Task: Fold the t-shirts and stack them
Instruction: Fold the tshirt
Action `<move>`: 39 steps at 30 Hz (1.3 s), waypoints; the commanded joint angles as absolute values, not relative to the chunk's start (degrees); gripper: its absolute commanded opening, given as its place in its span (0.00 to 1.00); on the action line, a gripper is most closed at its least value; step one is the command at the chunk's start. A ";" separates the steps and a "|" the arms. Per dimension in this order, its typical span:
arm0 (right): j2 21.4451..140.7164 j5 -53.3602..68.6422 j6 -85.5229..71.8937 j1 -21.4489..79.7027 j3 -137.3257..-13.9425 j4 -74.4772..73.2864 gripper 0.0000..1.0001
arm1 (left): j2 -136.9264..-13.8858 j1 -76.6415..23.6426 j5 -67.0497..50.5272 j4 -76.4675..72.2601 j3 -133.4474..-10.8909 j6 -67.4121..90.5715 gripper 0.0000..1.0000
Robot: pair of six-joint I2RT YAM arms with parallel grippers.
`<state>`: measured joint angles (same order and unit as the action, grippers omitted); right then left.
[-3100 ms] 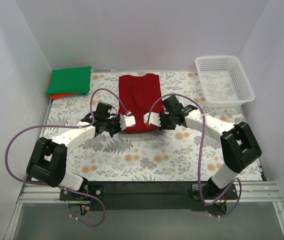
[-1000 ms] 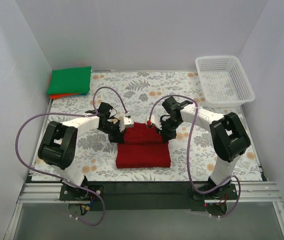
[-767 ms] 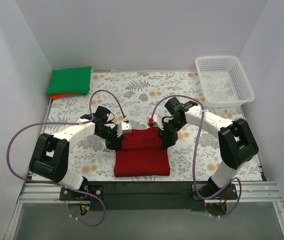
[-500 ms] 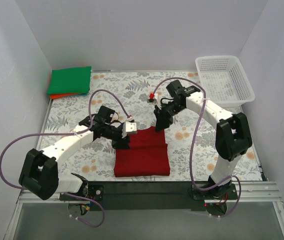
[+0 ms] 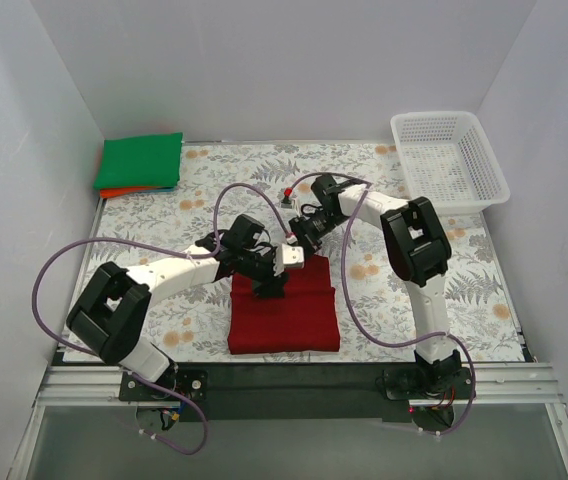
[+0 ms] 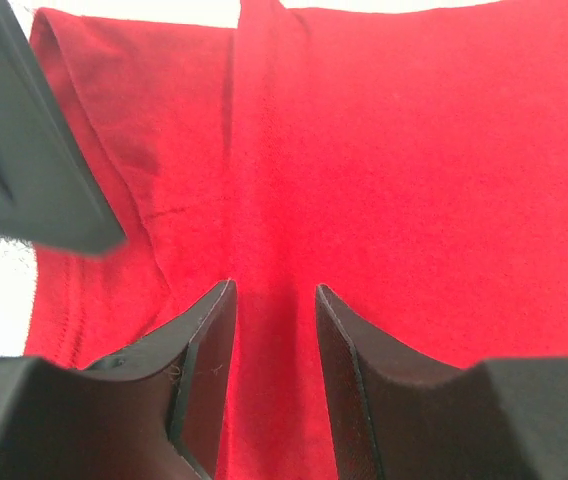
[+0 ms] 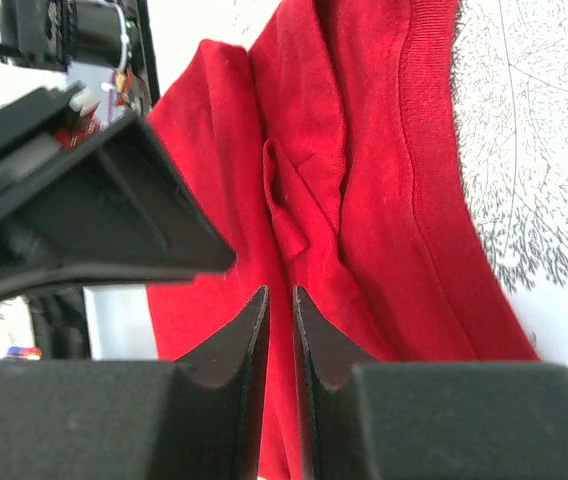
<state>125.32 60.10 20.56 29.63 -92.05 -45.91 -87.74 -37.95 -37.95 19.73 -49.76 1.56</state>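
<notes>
One fold done: dark red t-shirt (image 5: pixel 284 320) is now released.
Left gripper (image 6: pixel 274 290) is parted, right gripper (image 7: pixel 279 292) barely parted, both empty over it; shirt is left folded at near desk (image 5: pixel 384 300) edge, unstacked.

Under the left gripper (image 6: pixel 274 298): dark red folded cloth t-shirt (image 5: pixel 284 315), plain.
Far left of it: bright green folded cloth t-shirt (image 5: pixel 140 160), plain, over orange cloth t-shirt (image 5: pixel 114 191).
Far right of the right gripper (image 5: pixel 299 238): white plastic lattice basket (image 5: pixel 449 160).
Table cover (image 5: pixel 394 300): white, with grey leaves and orange flowers.
</notes>
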 commanded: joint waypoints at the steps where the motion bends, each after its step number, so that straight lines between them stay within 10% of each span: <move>1: 126.73 64.34 14.42 30.50 -94.04 -41.32 0.20 | -88.59 -39.02 -35.86 15.56 -49.48 1.76 0.36; 12: 129.20 63.02 10.03 33.75 -91.32 -34.02 0.18 | -91.23 -39.55 -33.13 14.59 -47.37 2.37 0.29; 18: 131.57 61.18 10.55 34.28 -87.46 -31.47 0.15 | -86.15 -40.25 -34.28 15.29 -47.20 2.72 0.00; 39: 131.93 61.61 11.95 34.98 -80.42 -29.27 0.12 | -88.41 -35.51 -28.48 12.66 -54.67 -3.86 0.00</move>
<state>131.04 65.67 10.46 34.13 -82.87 -28.38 -86.94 -36.67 -29.91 16.05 -53.01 -1.21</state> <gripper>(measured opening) 0.120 0.015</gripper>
